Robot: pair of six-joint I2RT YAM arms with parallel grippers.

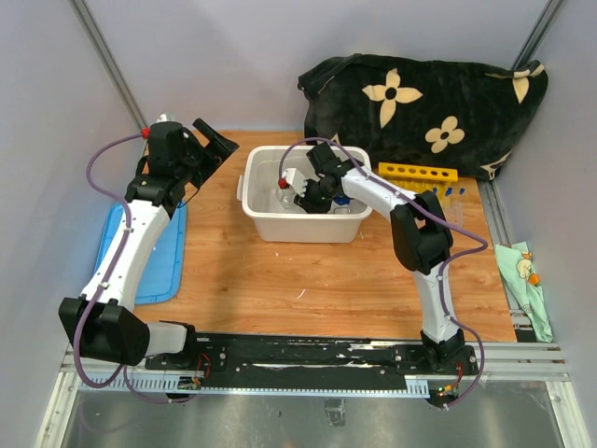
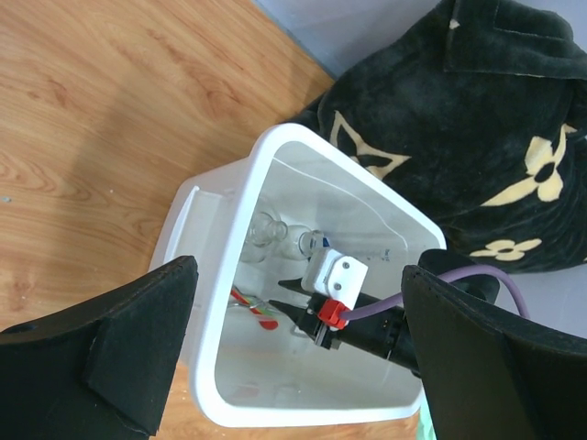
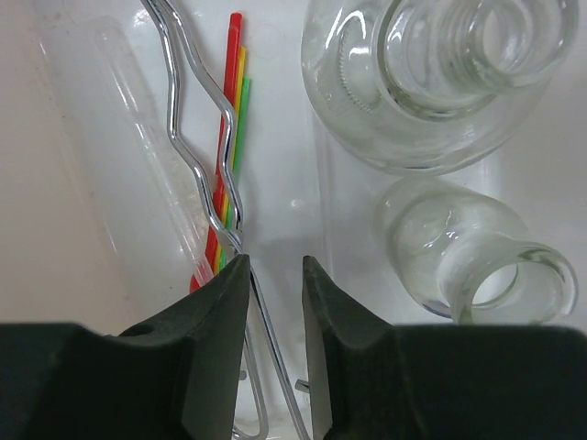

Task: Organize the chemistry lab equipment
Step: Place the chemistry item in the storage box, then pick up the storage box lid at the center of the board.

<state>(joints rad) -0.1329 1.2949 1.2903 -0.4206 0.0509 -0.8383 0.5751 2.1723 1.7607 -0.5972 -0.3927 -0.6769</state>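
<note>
Tongs point(image 3: 198, 170) lie between slightly parted jaws of right pincer point(image 3: 275, 275); left pincer point(image 2: 301, 270) gapes empty.

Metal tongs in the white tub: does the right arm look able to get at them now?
Probably yes. The right gripper is down inside the tub, jaws a little apart, with the metal tongs running between them. The glass beakers lie off to one side, and nothing covers the tongs.
</note>
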